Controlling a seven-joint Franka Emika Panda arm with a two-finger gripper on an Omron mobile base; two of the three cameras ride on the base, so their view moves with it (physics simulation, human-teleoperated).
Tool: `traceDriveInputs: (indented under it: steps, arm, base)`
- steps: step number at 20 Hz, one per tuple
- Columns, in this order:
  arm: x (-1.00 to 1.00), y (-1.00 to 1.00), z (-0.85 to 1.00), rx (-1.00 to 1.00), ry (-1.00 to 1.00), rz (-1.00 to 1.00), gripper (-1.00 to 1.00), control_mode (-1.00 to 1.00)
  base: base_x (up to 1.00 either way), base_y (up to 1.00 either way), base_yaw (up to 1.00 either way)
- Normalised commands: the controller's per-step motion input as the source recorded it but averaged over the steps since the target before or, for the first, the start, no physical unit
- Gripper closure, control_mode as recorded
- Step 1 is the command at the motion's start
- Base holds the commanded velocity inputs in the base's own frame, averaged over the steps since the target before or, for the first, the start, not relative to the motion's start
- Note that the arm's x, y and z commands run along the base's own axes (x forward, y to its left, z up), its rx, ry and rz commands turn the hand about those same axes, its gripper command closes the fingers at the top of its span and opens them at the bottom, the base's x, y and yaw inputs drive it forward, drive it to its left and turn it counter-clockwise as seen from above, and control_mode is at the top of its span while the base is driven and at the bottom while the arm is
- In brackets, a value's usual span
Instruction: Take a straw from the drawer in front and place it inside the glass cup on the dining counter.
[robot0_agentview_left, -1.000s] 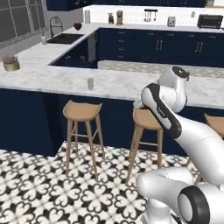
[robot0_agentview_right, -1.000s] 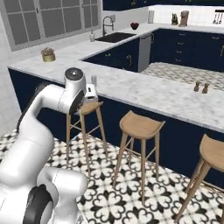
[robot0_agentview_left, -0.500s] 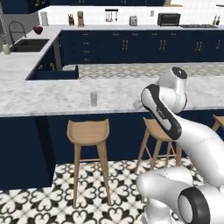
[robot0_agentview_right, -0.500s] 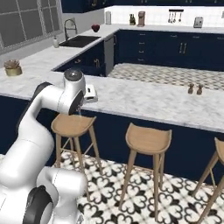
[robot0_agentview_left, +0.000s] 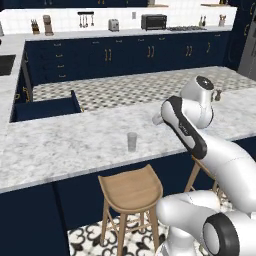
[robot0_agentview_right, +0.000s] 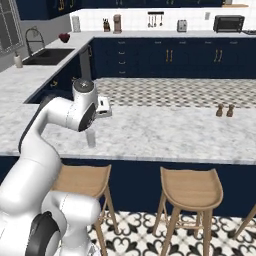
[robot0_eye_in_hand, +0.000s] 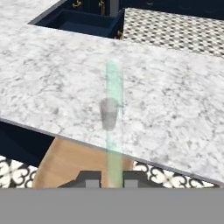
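Bare dining counter (robot0_eye_in_hand: 175, 109) surrounds the glass cup (robot0_eye_in_hand: 109, 113).

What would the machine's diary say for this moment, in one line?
stage: carrying | fingers: shut on straw | cup: upright on counter, empty | drawer: open | straw not yet in cup

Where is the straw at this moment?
In the hand view the straw rises pale green from between the tips of the shut gripper, crossing in front of the glass cup on the dining counter.

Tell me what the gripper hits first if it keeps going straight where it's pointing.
Probably the glass cup: the straw held in the gripper lines up with it in the hand view. Otherwise the counter around it; depth is unclear.
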Motion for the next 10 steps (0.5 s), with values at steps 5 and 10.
traceDriveInputs:
  steps: [5,10]
  arm:
    - [0.2,0.08,0.0,0.0,0.0,-0.05,1.0,-1.0]
    - [0.38,0.06,0.25,0.08,-0.08,-0.02,1.0,-1.0]
  base:
    - [0.8,0.44,-0.28]
    - [0.0,0.0,0.0]
